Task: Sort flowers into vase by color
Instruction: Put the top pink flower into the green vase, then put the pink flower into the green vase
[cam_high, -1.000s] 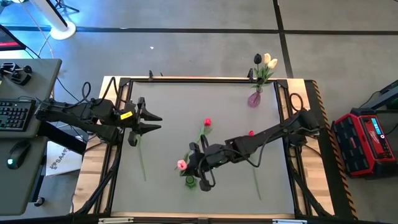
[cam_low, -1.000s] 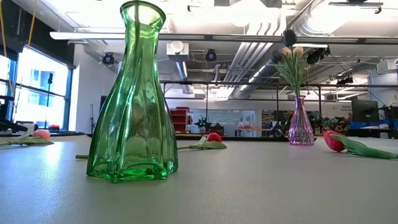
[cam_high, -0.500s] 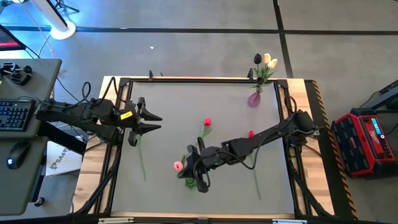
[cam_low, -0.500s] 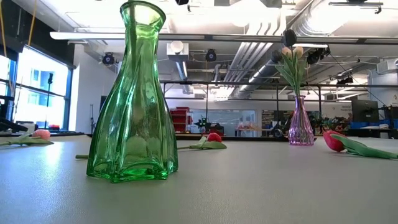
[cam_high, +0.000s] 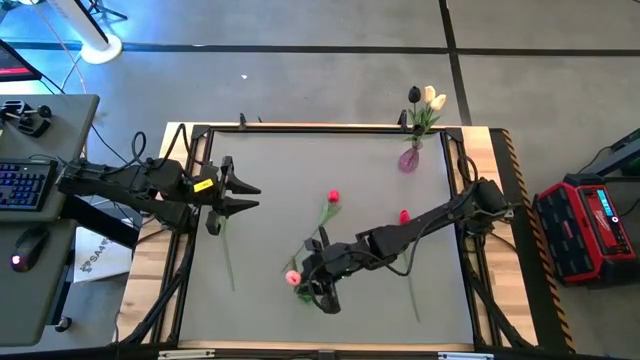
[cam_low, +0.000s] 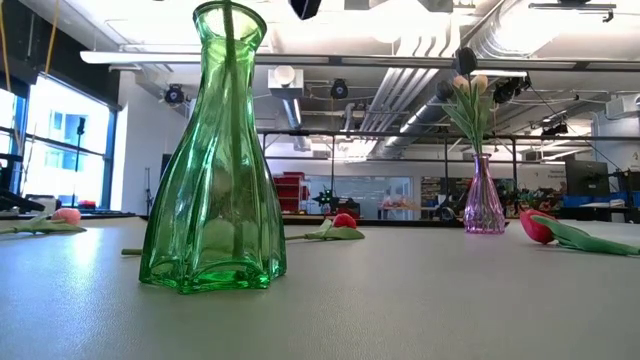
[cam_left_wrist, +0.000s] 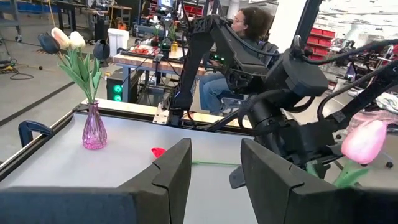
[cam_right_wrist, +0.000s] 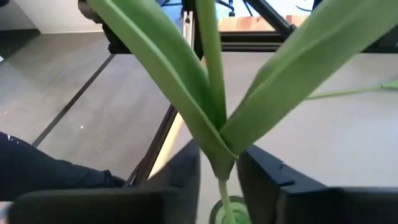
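Since the last frames the right gripper (cam_high: 318, 292) has carried the pink tulip (cam_high: 292, 277) over the green vase (cam_low: 214, 150); its stem now runs down inside the neck, jaws slackening around it. Left gripper (cam_high: 243, 196), spread and empty, waits at 9 o'clock. Purple vase (cam_high: 409, 158) at 1 o'clock holds four; release looks imminent.

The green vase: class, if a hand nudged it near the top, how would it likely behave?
The green vase is tall with a narrow neck, so it may tip. It looks like glass, so probably fragile. Its wide base should help steady it.
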